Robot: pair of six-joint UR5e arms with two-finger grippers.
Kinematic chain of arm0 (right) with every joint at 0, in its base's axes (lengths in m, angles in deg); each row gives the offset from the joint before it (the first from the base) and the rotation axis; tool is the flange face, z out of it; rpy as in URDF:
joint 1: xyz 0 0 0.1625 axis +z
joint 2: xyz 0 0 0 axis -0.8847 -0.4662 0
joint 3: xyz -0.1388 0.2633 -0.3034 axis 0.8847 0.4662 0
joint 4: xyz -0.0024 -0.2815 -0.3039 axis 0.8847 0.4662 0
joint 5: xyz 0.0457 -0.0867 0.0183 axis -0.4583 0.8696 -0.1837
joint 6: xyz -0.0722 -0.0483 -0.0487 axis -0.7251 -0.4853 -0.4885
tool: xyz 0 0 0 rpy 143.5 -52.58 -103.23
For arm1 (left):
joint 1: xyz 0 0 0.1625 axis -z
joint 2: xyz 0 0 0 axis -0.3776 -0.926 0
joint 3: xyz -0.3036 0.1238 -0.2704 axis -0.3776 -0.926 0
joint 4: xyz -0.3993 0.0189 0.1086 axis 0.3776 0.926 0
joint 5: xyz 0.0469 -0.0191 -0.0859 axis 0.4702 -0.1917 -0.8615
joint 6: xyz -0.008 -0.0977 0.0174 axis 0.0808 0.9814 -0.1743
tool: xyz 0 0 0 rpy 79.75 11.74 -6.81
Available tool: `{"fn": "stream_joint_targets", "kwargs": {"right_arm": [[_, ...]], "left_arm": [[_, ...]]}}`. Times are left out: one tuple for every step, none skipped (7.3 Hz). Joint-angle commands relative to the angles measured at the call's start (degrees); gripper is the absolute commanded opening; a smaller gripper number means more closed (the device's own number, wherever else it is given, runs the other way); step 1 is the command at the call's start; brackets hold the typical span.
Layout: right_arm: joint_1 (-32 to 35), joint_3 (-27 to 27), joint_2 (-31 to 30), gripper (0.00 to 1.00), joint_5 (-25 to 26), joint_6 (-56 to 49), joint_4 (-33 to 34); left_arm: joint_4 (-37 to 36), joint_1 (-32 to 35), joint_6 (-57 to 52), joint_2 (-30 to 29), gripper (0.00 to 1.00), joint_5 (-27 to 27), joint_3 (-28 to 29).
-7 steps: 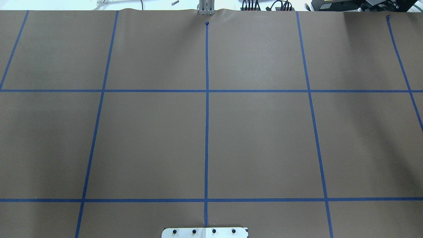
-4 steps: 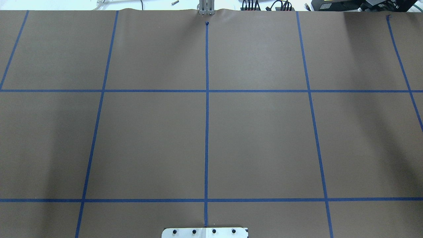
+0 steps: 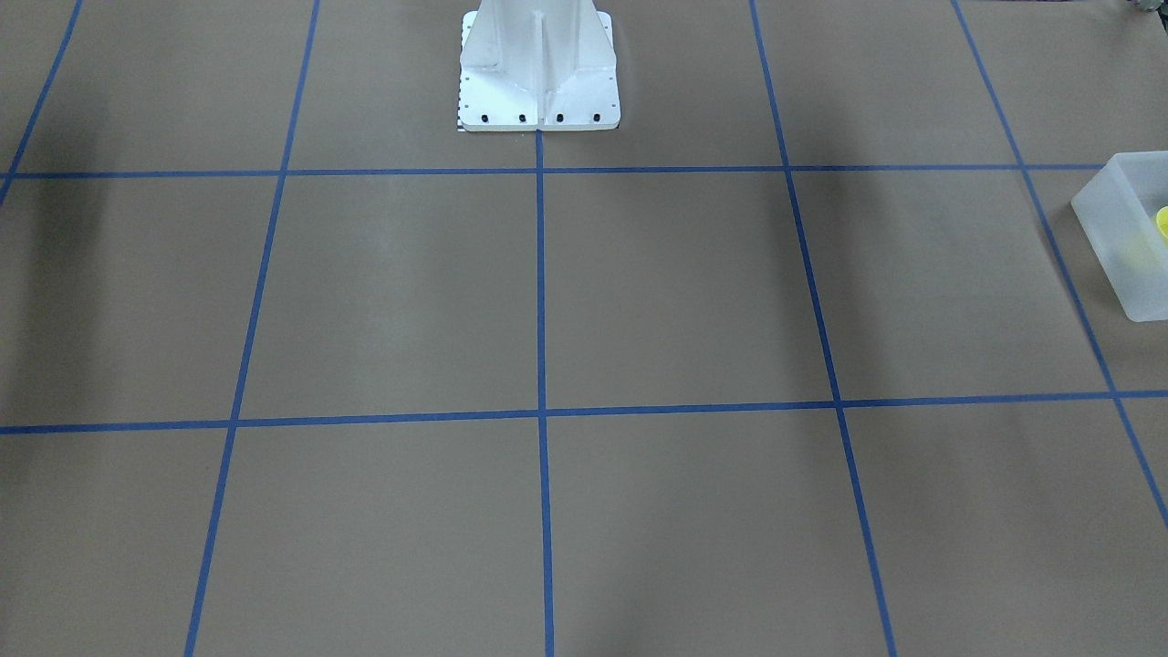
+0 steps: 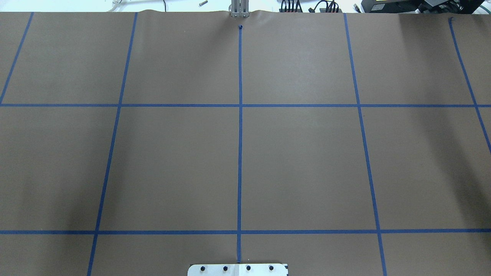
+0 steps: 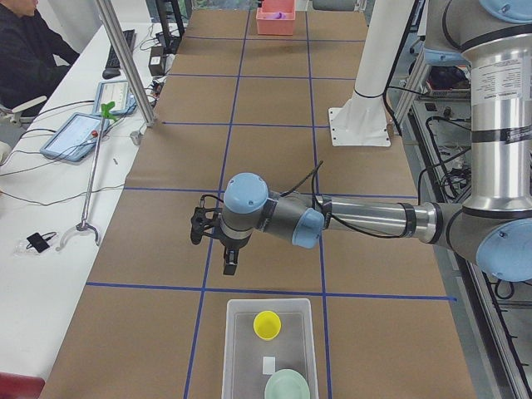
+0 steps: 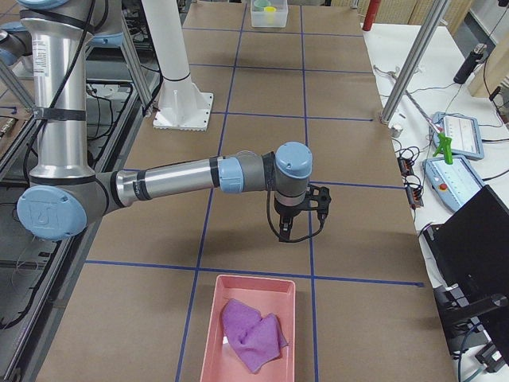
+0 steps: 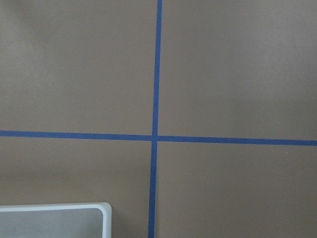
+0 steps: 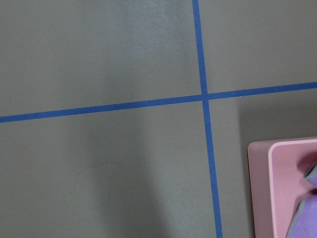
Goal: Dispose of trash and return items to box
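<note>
The frosted white box [image 5: 230, 349] stands at the table's left end. In it are the yellow cup [image 5: 267, 324], upright, and the pale-green bowl [image 5: 288, 386]. The box's edge [image 3: 1118, 237] and the cup [image 3: 1163, 222] also show in the front view, and a box corner [image 7: 54, 223] shows in the left wrist view. My left gripper [image 5: 229, 266] hangs just beyond the box, fingers down; I cannot tell if it is open. My right gripper [image 6: 285, 233] hangs above the paper just short of the pink tray; I cannot tell its state either.
A pink tray [image 6: 208, 334] with a crumpled purple cloth [image 6: 250, 334] lies at the table's right end; its corner [image 8: 260, 188] shows in the right wrist view. The white pedestal base [image 3: 538, 64] stands mid-table on the robot's side. Blue tape lines cross the brown paper.
</note>
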Motion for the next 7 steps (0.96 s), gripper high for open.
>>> {"fn": "stream_joint_targets", "kwargs": {"right_arm": [[0.7,0.1,-1.8,1.0,-0.2,-1.8,0.0],[0.7,0.1,-2.0,1.0,-0.2,-1.8,0.0],[0.7,0.1,-2.3,1.0,-0.3,-1.8,0.0],[0.7,0.2,-2.5,1.0,-0.3,-1.8,0.0],[0.8,0.7,-2.5,1.0,-0.3,-1.9,0.0],[1.0,1.1,-2.5,1.0,-0.3,-1.9,0.0],[1.2,1.3,-2.6,1.0,-0.3,-2.0,0.0]], "left_arm": [[-0.4,-0.3,0.1,0.5,0.98,0.0,0.0],[-0.1,-0.3,0.1,0.5,0.98,-0.1,-0.1],[-0.2,-0.4,0.8,0.3,0.98,0.3,0.1],[-0.6,-0.4,1.0,0.1,0.98,0.4,0.0],[-0.6,-0.4,1.3,-0.1,0.98,0.5,0.0],[-0.6,-0.4,1.3,-0.1,0.98,0.5,0.1],[-0.6,-0.4,1.2,0.3,0.98,0.5,0.6]]}}
